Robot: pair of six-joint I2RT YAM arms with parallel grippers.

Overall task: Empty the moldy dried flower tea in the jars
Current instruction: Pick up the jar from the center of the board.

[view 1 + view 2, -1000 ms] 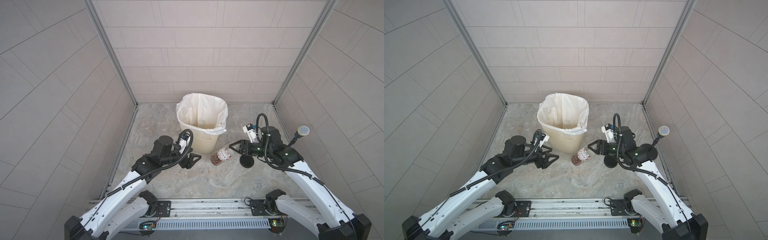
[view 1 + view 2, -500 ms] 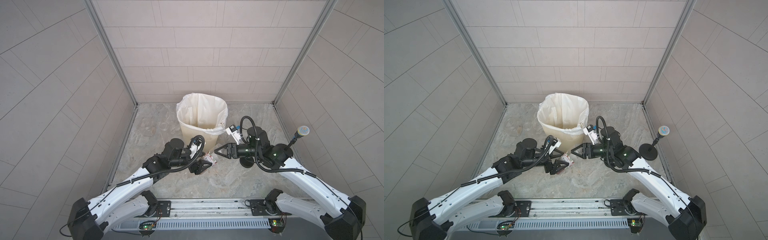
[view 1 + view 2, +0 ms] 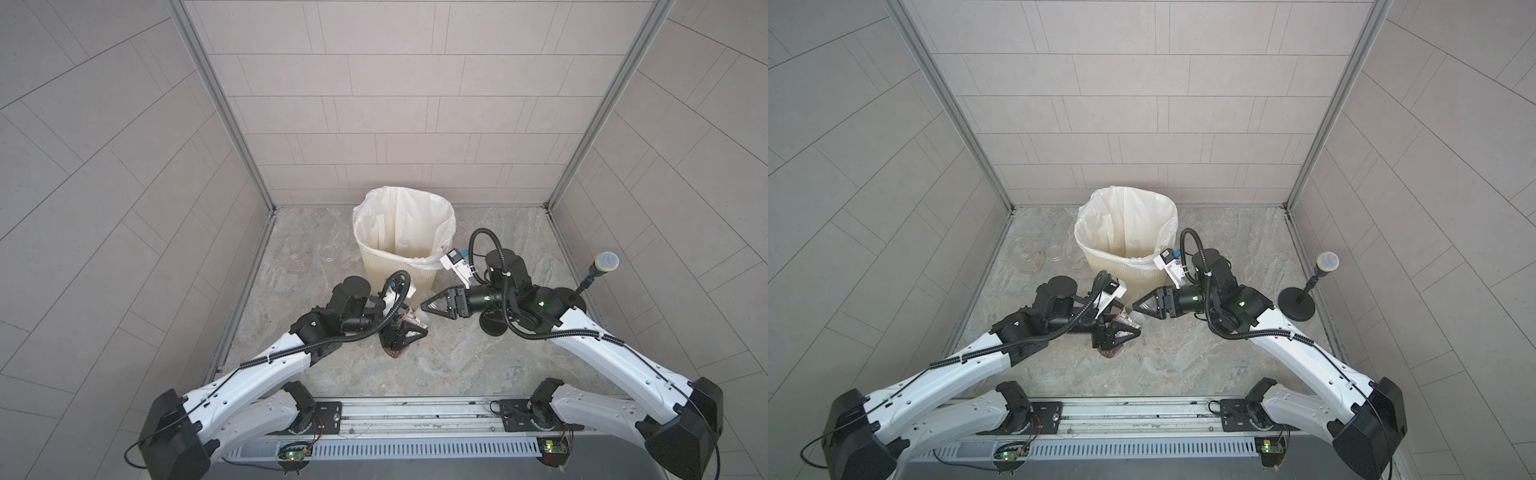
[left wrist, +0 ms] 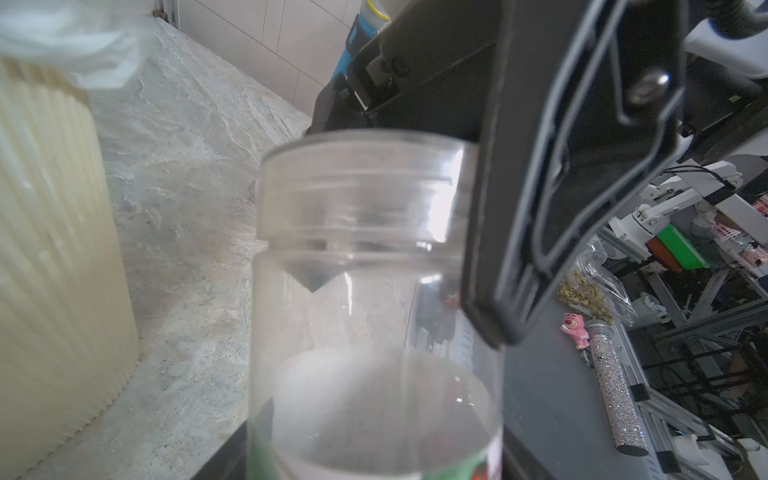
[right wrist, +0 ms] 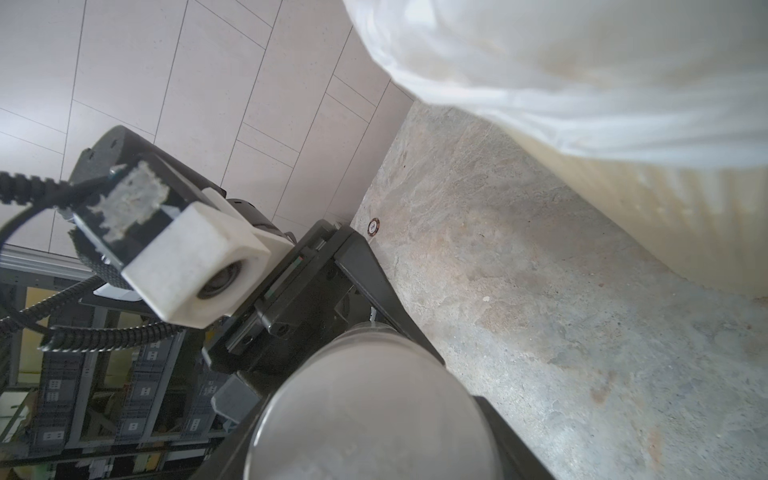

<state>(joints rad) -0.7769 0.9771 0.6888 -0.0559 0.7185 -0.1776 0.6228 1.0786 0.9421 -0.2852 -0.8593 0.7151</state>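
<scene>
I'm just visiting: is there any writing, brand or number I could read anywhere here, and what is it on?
No text here can be read.
The label on the jar, red, white and green: print blurred.
The round sticker on the stone surface: too small.
The tags on the background drawers: too small.

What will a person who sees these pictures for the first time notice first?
The two arms meet in front of the cream bin: the left gripper surrounds a small jar of dried flower tea, the right gripper pinches its lid. A microphone stands by the right wall.
</scene>
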